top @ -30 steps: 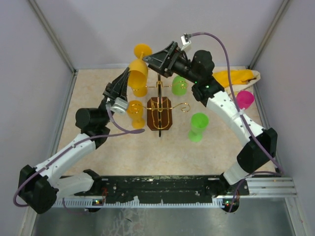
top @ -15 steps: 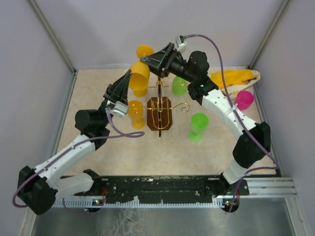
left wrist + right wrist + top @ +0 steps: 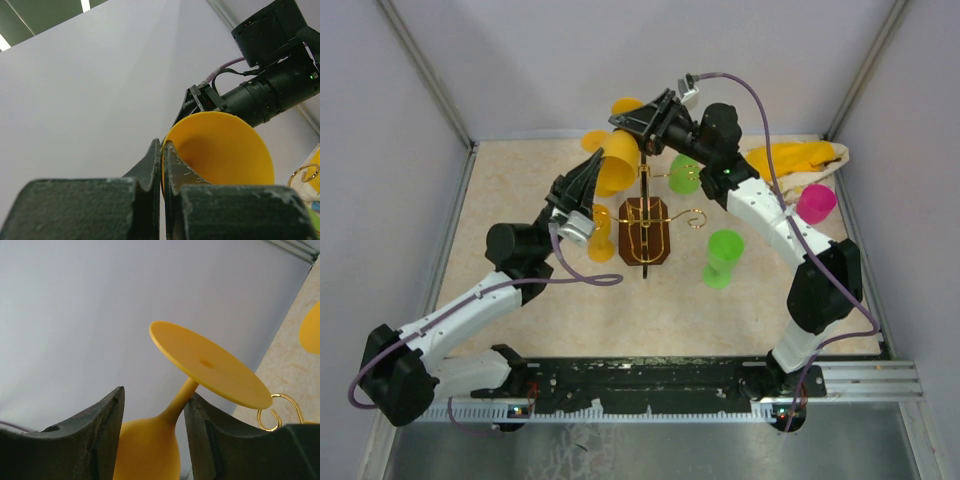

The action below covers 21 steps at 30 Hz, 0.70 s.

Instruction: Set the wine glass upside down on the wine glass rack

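Note:
A yellow wine glass (image 3: 617,163) hangs in the air behind the wine glass rack (image 3: 645,230), foot up and tilted toward the back wall. My left gripper (image 3: 594,178) is shut on its rim; in the left wrist view the fingertips (image 3: 156,155) pinch the yellow wall of the bowl (image 3: 220,150). My right gripper (image 3: 632,122) straddles the stem (image 3: 183,397) just under the foot (image 3: 210,365). Its jaws stand apart, the right finger (image 3: 200,420) against the stem and the left finger clear of it. A gold loop (image 3: 272,415) of the rack shows below the foot.
A second yellow glass (image 3: 595,232) stands left of the rack's dark base. One green glass (image 3: 683,173) is at the rack's far right arm, another green one (image 3: 724,256) stands to its right. A pink glass (image 3: 817,202) and a yellow cloth (image 3: 795,158) lie far right.
The left arm has carried the yellow glass rightward toward the rack post, tipping it further. The right gripper moved in around the stem and its jaws have narrowed.

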{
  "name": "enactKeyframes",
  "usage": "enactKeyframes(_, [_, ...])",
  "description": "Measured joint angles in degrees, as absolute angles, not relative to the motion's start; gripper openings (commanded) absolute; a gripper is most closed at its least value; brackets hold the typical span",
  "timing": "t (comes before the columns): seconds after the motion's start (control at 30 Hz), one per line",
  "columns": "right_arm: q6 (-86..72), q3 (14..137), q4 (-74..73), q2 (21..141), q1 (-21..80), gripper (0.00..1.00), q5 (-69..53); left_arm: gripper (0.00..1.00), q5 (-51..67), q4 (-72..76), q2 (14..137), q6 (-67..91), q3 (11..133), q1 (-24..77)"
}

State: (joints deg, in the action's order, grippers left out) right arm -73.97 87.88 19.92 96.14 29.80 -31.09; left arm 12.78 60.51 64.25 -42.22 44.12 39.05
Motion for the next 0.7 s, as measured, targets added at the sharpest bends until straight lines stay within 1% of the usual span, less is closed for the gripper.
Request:
enactKeyframes(0.23, [-72.44, 88.31, 18.7, 96.14, 29.76, 0.61, -30.85, 0.0, 10.11, 62.3, 65.47, -44.05, 44.12, 40.18])
enactKeyframes(0.4, [-70.81, 88.58, 16.75, 95.94, 29.52, 0.62, -30.48, 0.0, 8.27, 62.98, 66.43, -45.56, 44.12, 40.86])
enactKeyframes(0.57, [-70.24, 87.59, 15.64, 94.54, 28.69, 0.65, -30.48, 0.0, 7.44, 63.29, 66.57, -46.7, 44.12, 41.21])
enactKeyframes(0.7, [-70.02, 87.35, 15.4, 94.13, 28.58, 0.65, -30.46, 0.0, 6.81, 63.92, 66.65, -47.92, 44.12, 41.58])
